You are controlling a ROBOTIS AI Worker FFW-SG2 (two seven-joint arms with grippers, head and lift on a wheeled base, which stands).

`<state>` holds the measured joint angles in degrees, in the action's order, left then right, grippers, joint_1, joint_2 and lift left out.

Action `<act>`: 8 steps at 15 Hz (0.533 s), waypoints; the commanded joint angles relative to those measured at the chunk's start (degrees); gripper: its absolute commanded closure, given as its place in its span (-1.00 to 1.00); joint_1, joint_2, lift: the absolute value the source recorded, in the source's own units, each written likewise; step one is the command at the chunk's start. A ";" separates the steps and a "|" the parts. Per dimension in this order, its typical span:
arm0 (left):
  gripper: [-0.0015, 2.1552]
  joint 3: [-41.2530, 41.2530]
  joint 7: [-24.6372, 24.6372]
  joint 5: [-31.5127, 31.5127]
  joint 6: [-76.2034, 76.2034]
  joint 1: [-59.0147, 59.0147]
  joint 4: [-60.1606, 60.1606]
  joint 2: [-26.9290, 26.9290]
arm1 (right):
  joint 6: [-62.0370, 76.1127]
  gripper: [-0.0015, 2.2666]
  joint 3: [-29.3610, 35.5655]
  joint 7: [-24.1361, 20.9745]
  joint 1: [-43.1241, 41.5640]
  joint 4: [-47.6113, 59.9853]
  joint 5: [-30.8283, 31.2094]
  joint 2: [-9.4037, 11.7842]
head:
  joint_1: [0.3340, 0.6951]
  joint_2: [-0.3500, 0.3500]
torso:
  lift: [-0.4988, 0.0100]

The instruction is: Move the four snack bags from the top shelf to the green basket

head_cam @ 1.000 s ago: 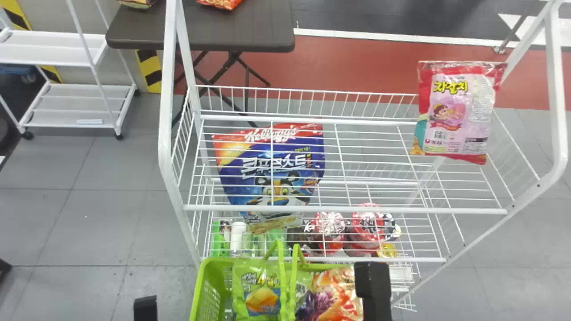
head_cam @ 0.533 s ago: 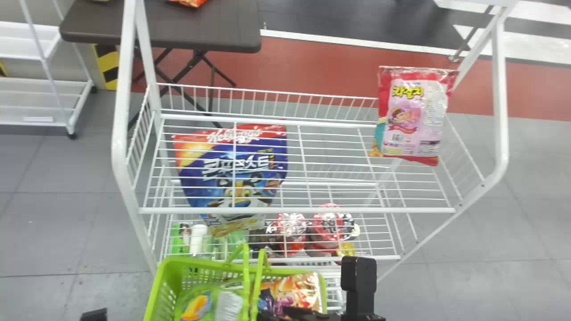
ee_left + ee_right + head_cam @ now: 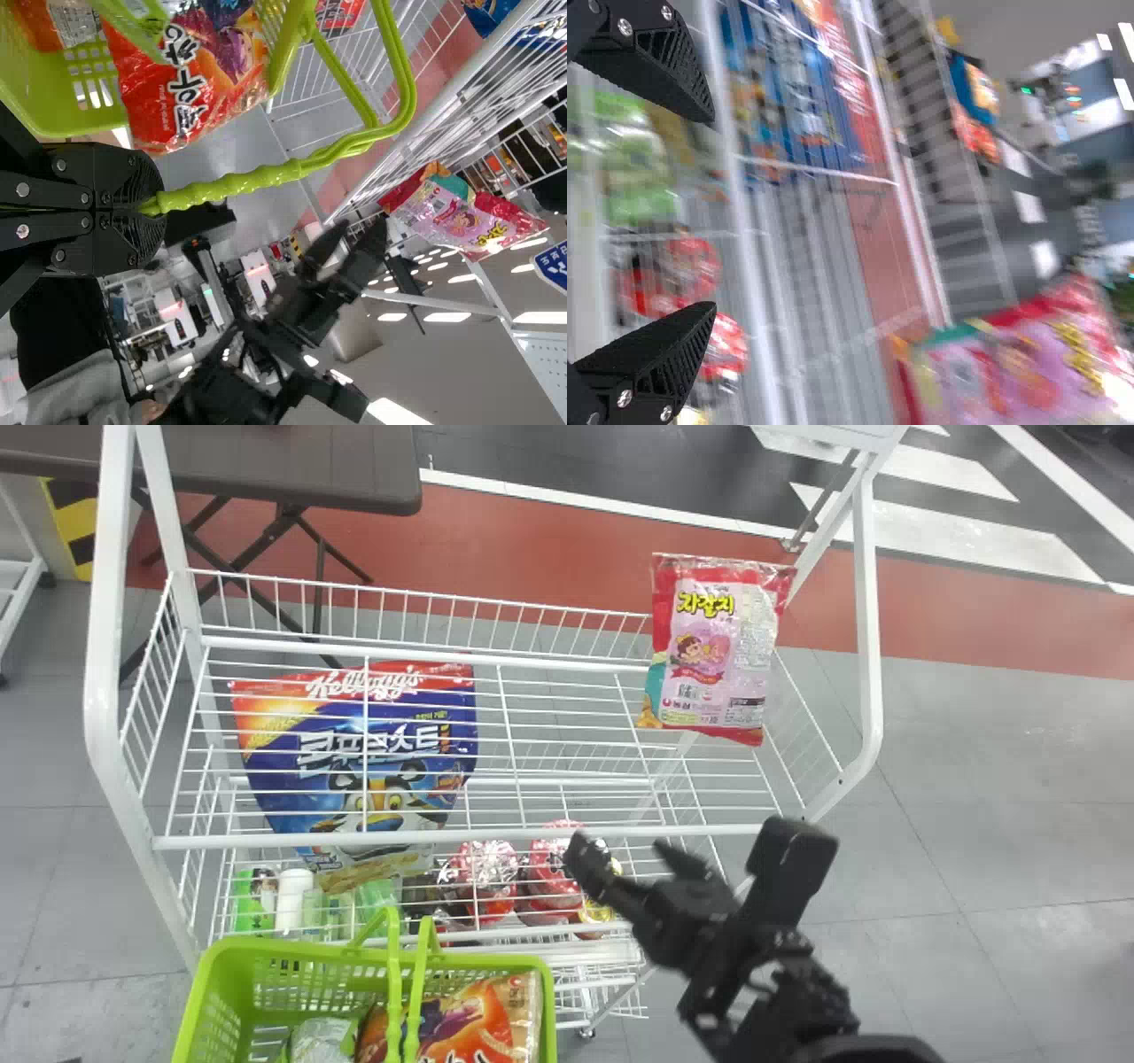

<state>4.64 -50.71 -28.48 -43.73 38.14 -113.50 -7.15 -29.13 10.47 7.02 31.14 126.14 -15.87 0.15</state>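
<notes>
My right gripper [image 3: 633,855] is open at the shelf's front edge, nearer than the red-and-pink snack bag [image 3: 713,651], which stands at the right end of the top shelf [image 3: 549,757]. In the right wrist view nothing lies between the fingers of the right gripper [image 3: 713,212], and the snack bag [image 3: 1019,367] is beyond them. The green basket [image 3: 217,1005] holds an orange bag [image 3: 478,1019] and part of a silvery-green one [image 3: 321,1038]. In the left wrist view my left gripper [image 3: 151,205] is shut on the basket's green handle [image 3: 235,183].
A blue cereal bag [image 3: 372,753] shows through the top shelf's wires. Cups [image 3: 483,872] and bottles [image 3: 292,899] stand on a lower shelf. White posts [image 3: 106,646] frame the rack's sides, and a dark table [image 3: 292,469] is behind it.
The head view has shifted, so rack, bags and basket sit farther left. My right gripper has risen out of the basket area to the shelf front. The green bag now shows less, lower in the basket.
</notes>
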 commanded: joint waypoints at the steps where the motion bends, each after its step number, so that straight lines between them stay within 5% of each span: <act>1: 0.55 0.10 0.00 0.00 0.00 0.00 0.03 -0.14 | 7.37 -0.94 1.92 -0.07 -8.29 -6.43 3.57 -0.07 | 1.00 -1.00 | 0.96; 8: 0.55 -0.95 0.00 -0.70 -0.18 0.27 0.21 -0.76 | 11.24 -0.94 7.72 -2.27 -33.51 -30.16 19.47 0.02 | 1.00 -1.00 | 0.96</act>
<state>3.92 -50.72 -29.10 -43.80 38.34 -113.37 -7.89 -17.97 16.74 4.66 2.07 100.82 1.09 0.02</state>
